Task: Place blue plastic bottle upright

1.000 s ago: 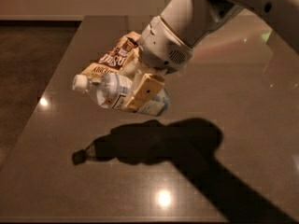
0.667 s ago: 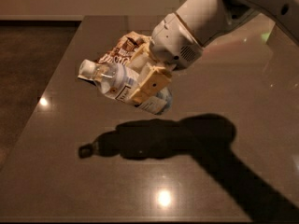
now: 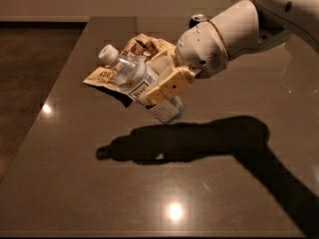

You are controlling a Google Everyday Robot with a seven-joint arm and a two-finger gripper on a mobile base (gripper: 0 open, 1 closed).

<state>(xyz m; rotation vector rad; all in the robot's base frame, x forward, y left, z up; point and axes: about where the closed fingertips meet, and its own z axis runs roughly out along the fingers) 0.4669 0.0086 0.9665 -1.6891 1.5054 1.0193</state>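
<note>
Above the middle of the dark glossy tabletop (image 3: 70, 183), the cream two-finger claw (image 3: 157, 78) is clamped across the body of a blue plastic bottle (image 3: 132, 74) and holds it in the air. The bottle has clear walls, a white screw cap and a pale blue-and-white wraparound label with a dark panel of text. It is tilted, with the cap pointing up and to the far left and the base hanging low to the near right, clear of the tabletop. Its dark shadow (image 3: 179, 143) falls apart from it on the near side.

The near finger covers part of the label, and the far finger is mostly hidden behind the bottle. The label's print is too small to read. Behind the bottle lies a crumpled tan-and-brown snack bag (image 3: 102, 76), partly covered by the bottle and claw. The white robot arm (image 3: 234, 31) runs off the right edge. Only the rim of a small metal can (image 3: 198, 18) shows at the far side behind it.
</note>
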